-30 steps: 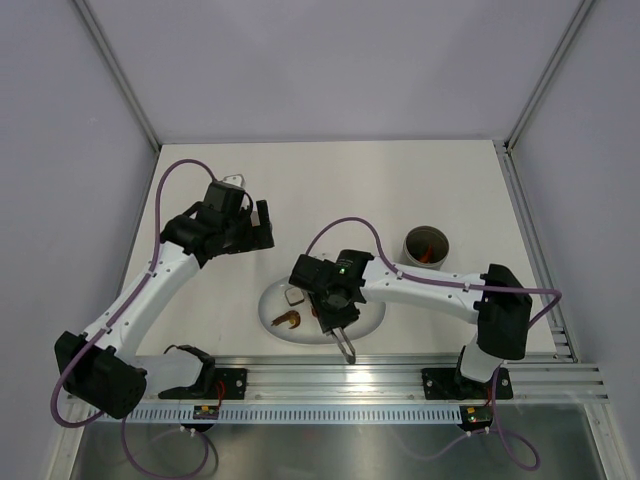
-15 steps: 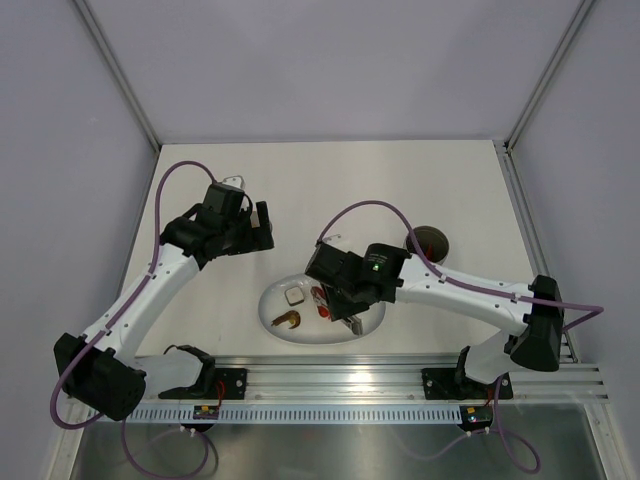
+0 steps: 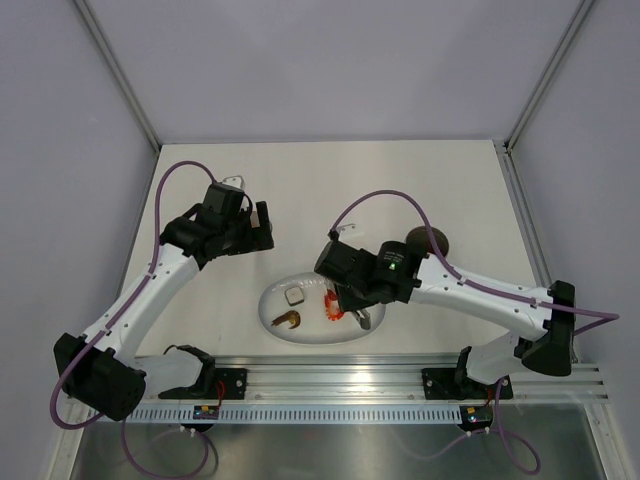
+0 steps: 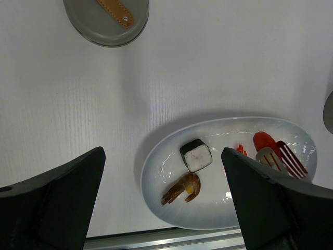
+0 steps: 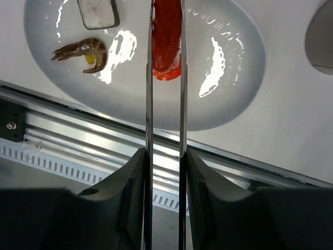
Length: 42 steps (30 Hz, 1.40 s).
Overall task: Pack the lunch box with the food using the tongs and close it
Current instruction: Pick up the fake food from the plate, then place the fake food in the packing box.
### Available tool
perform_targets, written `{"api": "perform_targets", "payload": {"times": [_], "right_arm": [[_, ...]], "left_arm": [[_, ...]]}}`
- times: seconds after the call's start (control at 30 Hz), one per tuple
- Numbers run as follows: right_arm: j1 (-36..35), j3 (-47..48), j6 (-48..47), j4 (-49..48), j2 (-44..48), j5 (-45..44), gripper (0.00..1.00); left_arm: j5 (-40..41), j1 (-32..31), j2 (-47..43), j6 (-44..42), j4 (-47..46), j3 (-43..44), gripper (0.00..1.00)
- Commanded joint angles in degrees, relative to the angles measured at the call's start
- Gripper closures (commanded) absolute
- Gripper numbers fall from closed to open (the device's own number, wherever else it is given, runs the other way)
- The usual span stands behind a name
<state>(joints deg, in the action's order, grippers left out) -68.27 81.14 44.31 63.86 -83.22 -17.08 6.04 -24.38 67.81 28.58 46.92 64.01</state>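
1. Plate [image 4: 156, 198]: a white oval dish lying under the tong tips. We count three pieces of food on it.
2. Right gripper [image 5: 165, 156]: clamped around the tongs near their joined end.
3. Left gripper [image 4: 161, 172]: jaws wide, holding nothing, hanging well off to the left of the tongs.
4. Tongs [image 5: 149, 104]: slim silver arms squeezed narrow and almost parallel. The red sausage fills the gap between them. We cannot tell whether it is lifted off the plate.
5. Lunch box [image 3: 432, 238]: a dark cylinder right of the tongs, standing open. The right arm hides most of it, so we cannot list what is inside.
6. Lid [image 4: 106, 15]: grey with a tan bar handle, lying flat on the table, well beyond the plate from the tongs.
7. Red sausage [image 5: 166, 36]: between the tong arms, over the plate.
8. Shrimp [image 5: 80, 51]: left of the tongs, untouched.
9. White square [image 5: 97, 11]: dark-edged, left of the tong tips, untouched.

Progress: we judge packing to be underway. The three listed pieces are not yet packed and the lid is not yet on.
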Motion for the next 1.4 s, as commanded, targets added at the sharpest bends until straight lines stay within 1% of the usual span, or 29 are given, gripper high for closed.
{"api": "perform_targets", "payload": {"times": [0.0,0.03,0.2,0.23,0.6,0.77,0.9,1.03,1.37], "right_arm": [[-0.37,5.33,2.0,3.72,4.38,-7.87,0.9],[-0.29,6.12,2.26,5.91,4.64,-10.23,0.9],[1.03,8.68,5.07,11.98,7.54,-15.87,0.91],[1.29,8.85,5.95,14.69,7.89,-17.88,0.91],[3.41,8.33,16.41,29.13,15.8,-26.16,0.9],[3.58,6.05,17.91,29.66,20.02,-27.74,0.9],[3.58,2.36,16.24,27.2,23.09,-28.8,0.91],[3.67,0.6,17.83,29.65,23.28,-30.46,0.9],[6.21,-4.94,20.63,29.75,24.33,-28.8,0.9]], "left_arm": [[-0.24,0.21,-0.58,0.16,-1.3,1.29,0.01],[-0.24,0.3,-0.4,0.08,-1.3,1.38,0.01],[-0.59,0.3,-0.14,0.16,-1.48,1.56,0.01],[-0.68,0.3,-0.05,0.16,-1.48,1.73,0.01],[-1.3,0.21,0.3,0.25,-1.92,1.56,0.01],[-1.47,0.3,0.3,0.25,-2.09,1.38,0.01],[-2.09,0.3,0.48,0.51,-2.44,1.21,0.01],[-2.35,0.3,0.74,0.6,-2.44,1.38,0.01],[-2.35,0.3,1.01,0.6,-2.09,1.82,0.01]]}}
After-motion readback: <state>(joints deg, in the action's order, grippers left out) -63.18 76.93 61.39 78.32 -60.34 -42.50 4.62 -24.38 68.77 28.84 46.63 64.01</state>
